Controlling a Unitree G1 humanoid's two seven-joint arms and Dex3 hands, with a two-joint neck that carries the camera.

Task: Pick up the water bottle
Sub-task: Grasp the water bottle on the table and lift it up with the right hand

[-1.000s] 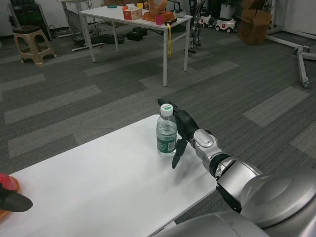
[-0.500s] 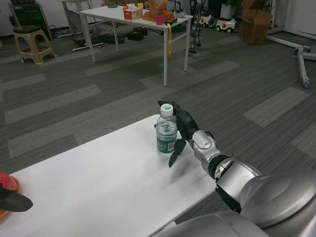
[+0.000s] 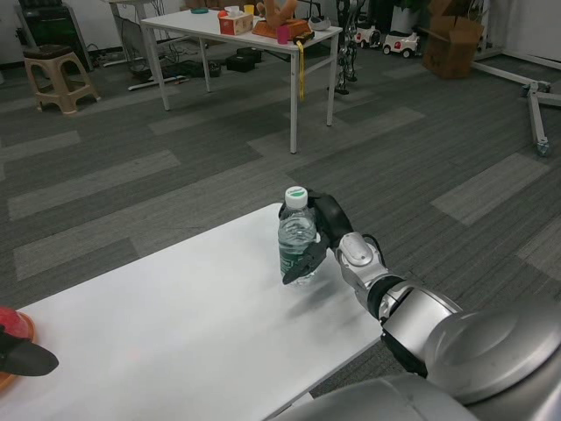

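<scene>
The water bottle (image 3: pixel 295 230) is clear plastic with a white cap and a green label. It stands upright near the far right edge of the white table (image 3: pixel 175 324). My right hand (image 3: pixel 321 231) comes in from the right and wraps the bottle, its fingers (image 3: pixel 301 264) curled across the lower front. My left hand (image 3: pixel 24 358) rests at the table's lower left corner, partly cut off by the picture edge, so how its fingers lie is unclear.
A red and orange object (image 3: pixel 10 326) sits at the left edge beside my left hand. The table's far edge runs just behind the bottle. Beyond it are carpet, a white table (image 3: pixel 237 35) with clutter, a stool (image 3: pixel 58 77) and cardboard boxes (image 3: pixel 451 39).
My right hand's fingers, spread beside the bottle earlier, have closed around it. The bottle stands in about the same spot. The left hand has not moved.
</scene>
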